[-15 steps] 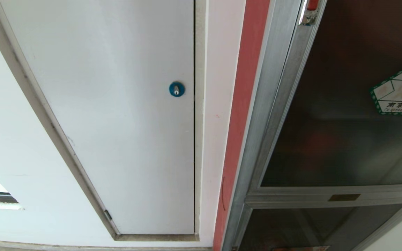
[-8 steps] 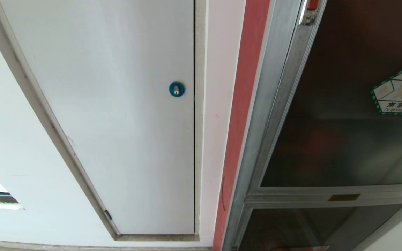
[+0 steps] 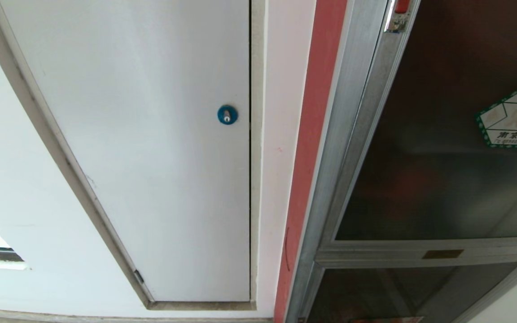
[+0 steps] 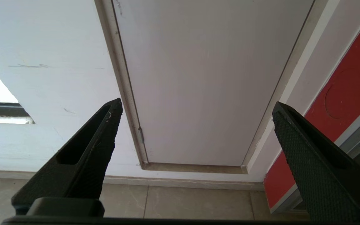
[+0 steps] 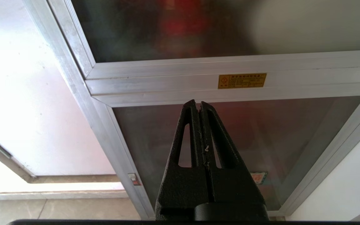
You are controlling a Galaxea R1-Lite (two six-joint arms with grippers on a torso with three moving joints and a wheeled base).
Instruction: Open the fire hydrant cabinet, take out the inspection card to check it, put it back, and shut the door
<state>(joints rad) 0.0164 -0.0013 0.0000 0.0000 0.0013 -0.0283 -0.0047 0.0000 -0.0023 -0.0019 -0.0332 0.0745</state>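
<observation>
Nothing has moved since the earlier frames; both arms and the whole scene stay as they were. Far left, a white wall (image 3: 11, 179) carries a plain white panel (image 3: 151, 157) with a small blue round lock (image 3: 227, 115). Before the panel's lower edge, the left hand (image 4: 197, 115) hangs with its fingers (image 4: 86, 156) spread wide, holding nothing. Right of the panel runs a red strip (image 3: 308, 170), then the silver-framed fire hydrant cabinet (image 3: 343, 134). Its door (image 3: 429, 157), dark tinted glass, is shut and bears a green-edged sticker (image 3: 514, 116) and a red latch (image 3: 402, 5). Before the lower glass panel (image 5: 292, 131), the right hand (image 5: 200, 104) is fully closed and empty. No inspection card can be made out.
</observation>
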